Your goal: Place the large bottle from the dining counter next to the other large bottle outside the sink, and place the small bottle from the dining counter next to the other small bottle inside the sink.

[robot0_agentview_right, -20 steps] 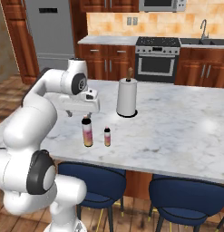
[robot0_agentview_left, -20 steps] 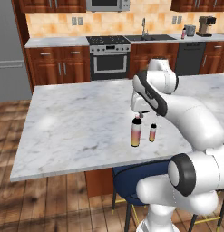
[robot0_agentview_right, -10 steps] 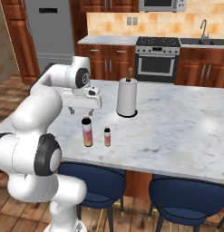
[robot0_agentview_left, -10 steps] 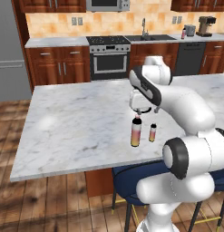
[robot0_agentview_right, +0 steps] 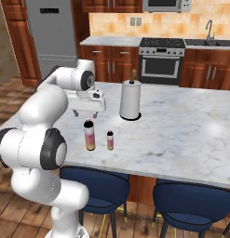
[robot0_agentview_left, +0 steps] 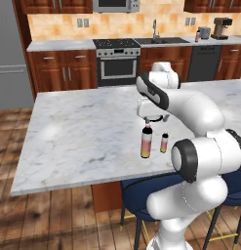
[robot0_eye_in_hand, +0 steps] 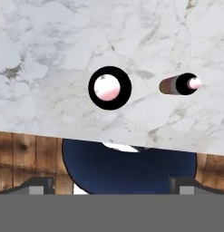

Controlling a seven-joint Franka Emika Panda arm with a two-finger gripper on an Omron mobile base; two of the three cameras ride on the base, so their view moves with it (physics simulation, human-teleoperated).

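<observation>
Near the front edge of the marble dining counter (robot0_agentview_left: 83,127) stands the large bottle (robot0_agentview_left: 147,143) (robot0_agentview_right: 90,135), orange and pink with a dark cap. The small bottle (robot0_agentview_left: 164,143) (robot0_agentview_right: 110,140) is just to its right. My gripper (robot0_agentview_left: 151,118) (robot0_agentview_right: 87,114) hangs open, pointing straight down, a little above the large bottle's cap and holding nothing. From the hand view I look down on the large bottle's cap (robot0_eye_in_hand: 109,88), centred between my fingertips (robot0_eye_in_hand: 38,186), with the small bottle (robot0_eye_in_hand: 183,84) to the right. The sink (robot0_agentview_left: 158,40) (robot0_agentview_right: 209,42) is on the far back counter.
A paper towel roll on a holder (robot0_agentview_right: 130,100) stands on the counter behind the bottles. Blue stools (robot0_agentview_right: 88,186) (robot0_eye_in_hand: 131,167) sit under the counter's front edge. A stove (robot0_agentview_left: 117,61) is left of the sink; a small bottle-like thing (robot0_agentview_left: 197,35) stands to its right.
The hand has moved a little forward, while the arm's elbow has swung. Both bottles stand where they were. The jaws remain open.
</observation>
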